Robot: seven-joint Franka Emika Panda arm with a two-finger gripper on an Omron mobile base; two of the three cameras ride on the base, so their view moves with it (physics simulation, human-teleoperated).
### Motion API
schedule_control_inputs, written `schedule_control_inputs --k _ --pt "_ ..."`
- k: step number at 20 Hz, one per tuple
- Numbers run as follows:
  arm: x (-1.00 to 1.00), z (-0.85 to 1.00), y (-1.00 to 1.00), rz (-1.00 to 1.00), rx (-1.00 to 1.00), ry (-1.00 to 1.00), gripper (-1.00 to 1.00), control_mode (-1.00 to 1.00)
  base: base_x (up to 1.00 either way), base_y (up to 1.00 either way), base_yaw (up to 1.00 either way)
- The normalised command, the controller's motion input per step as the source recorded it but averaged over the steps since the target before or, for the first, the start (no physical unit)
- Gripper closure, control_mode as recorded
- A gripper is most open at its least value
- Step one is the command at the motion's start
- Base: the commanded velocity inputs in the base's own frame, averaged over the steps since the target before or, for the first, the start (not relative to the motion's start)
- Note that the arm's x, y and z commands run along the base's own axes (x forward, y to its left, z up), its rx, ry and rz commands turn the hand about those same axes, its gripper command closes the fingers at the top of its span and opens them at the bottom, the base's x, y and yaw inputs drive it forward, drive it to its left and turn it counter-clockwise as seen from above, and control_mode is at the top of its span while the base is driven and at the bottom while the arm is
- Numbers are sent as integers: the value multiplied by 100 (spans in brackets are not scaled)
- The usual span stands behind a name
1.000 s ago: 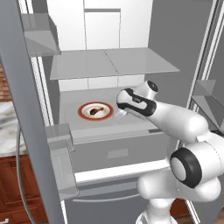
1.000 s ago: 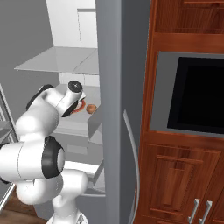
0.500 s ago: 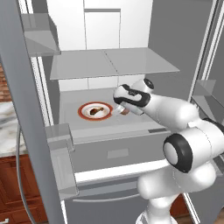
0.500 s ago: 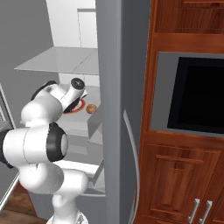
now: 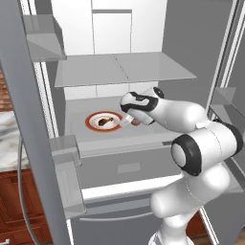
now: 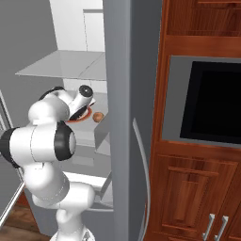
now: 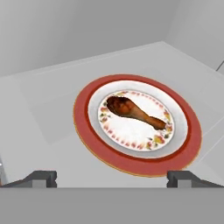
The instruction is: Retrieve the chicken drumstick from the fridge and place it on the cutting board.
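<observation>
My arm reaches into the open fridge (image 5: 143, 28), hand over the middle shelf (image 5: 153, 131). My fingers (image 7: 113, 178) are spread wide and hold nothing; both dark tips show at the near edge of the hand view, one to each side of the plate (image 7: 83, 127), not touching it.

The chicken drumstick (image 7: 133, 110) lies on the white centre of the red-rimmed plate, thick end to the left and far, thin bone end to the right and near in the hand view. It sits between and beyond my fingertips, apart from both.

In the left base view the plate (image 5: 93, 125) rests on the shelf left of my hand, with the drumstick (image 5: 105, 121) a small dark shape on it. A round brown food ball (image 6: 98, 117) sits on the same shelf, right of the plate (image 6: 80, 117) in the right base view. Door bins (image 5: 67, 158) hang on the near left door. A wooden cabinet with a black oven (image 6: 214, 103) stands right of the fridge.
</observation>
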Motion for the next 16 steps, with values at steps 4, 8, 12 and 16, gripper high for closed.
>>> schedule_control_inputs --k 4,8,12,16 --pt "23 -3 6 0 0 0 -100 -100 0 0 0" --pt "31 0 0 0 0 2 -100 -100 0 0 0" --pt "27 0 4 0 0 3 -100 -100 0 0 0" --pt "27 3 4 0 0 6 -100 -100 0 0 0"
